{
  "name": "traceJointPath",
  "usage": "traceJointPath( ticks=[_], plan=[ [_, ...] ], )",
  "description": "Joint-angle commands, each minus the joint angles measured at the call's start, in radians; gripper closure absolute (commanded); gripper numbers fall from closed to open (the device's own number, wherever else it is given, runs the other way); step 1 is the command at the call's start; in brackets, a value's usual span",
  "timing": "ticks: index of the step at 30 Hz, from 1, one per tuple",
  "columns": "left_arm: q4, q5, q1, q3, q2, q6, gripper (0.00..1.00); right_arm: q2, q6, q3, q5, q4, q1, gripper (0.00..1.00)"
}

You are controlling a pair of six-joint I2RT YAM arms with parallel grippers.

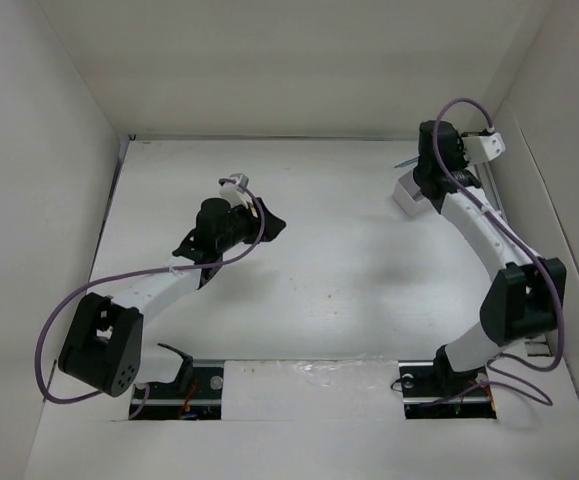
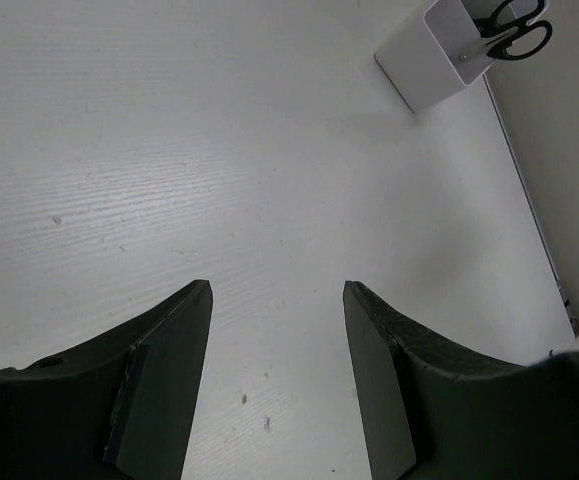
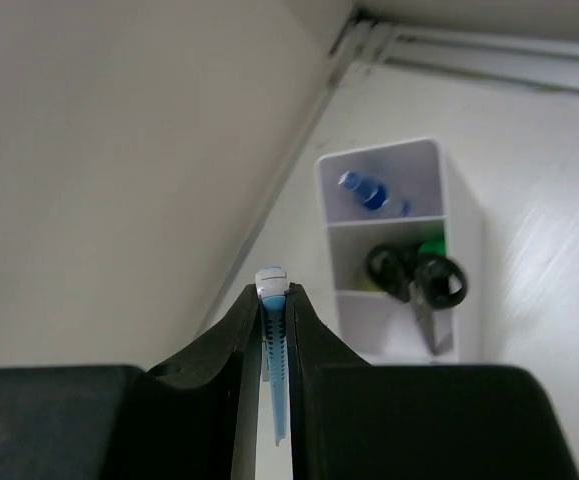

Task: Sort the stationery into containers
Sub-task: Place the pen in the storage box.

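A blue pen (image 3: 275, 370) is sitting pinched in the right gripper (image 3: 273, 300), which is hanging near the box (image 3: 461, 225) in the far right corner. Only that wrist view is showing the bottle (image 3: 369, 193) in the end compartment, with the scissors (image 3: 419, 280) in the middle one. The left gripper (image 2: 277, 300) is gaping, released, over the table (image 2: 169, 150).

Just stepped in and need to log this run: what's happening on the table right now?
The right pincer is shut on what looks like a slim blue pen, held close to the white box. The box already holds a blue-capped bottle in one compartment, and black scissors with a green-ended highlighter in the next. The left pincer is open and empty, hanging above the table.
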Motion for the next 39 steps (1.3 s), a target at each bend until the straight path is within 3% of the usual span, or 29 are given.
traceJointPath(
  ticks=[1,12,24,26,28,35,39],
  plan=[
    [0.008,0.005,-0.002,-0.004,-0.057,-0.008,0.49,0.112,-0.029,0.083,0.272,-0.125,-0.005,1.0],
    [-0.026,-0.018,0.007,-0.014,-0.075,-0.017,0.51,0.296,-0.078,0.268,0.367,-0.204,-0.024,1.0],
    [-0.081,-0.105,0.016,0.013,-0.045,-0.026,0.54,0.449,-0.089,0.353,0.441,-0.24,0.015,1.0],
    [-0.116,-0.144,0.025,0.024,-0.035,-0.026,0.54,0.458,-0.089,0.377,0.441,-0.252,0.015,0.91],
    [-0.125,-0.185,0.026,0.024,-0.026,-0.037,0.54,0.459,-0.078,0.377,0.43,-0.252,0.025,0.75],
    [-0.16,-0.311,0.026,0.035,0.006,-0.057,0.53,0.377,-0.089,0.387,0.357,-0.249,0.076,0.45],
    [-0.206,-0.404,0.026,0.07,0.037,-0.094,0.53,0.288,-0.067,0.351,0.227,-0.252,0.096,0.38]
  ],
)
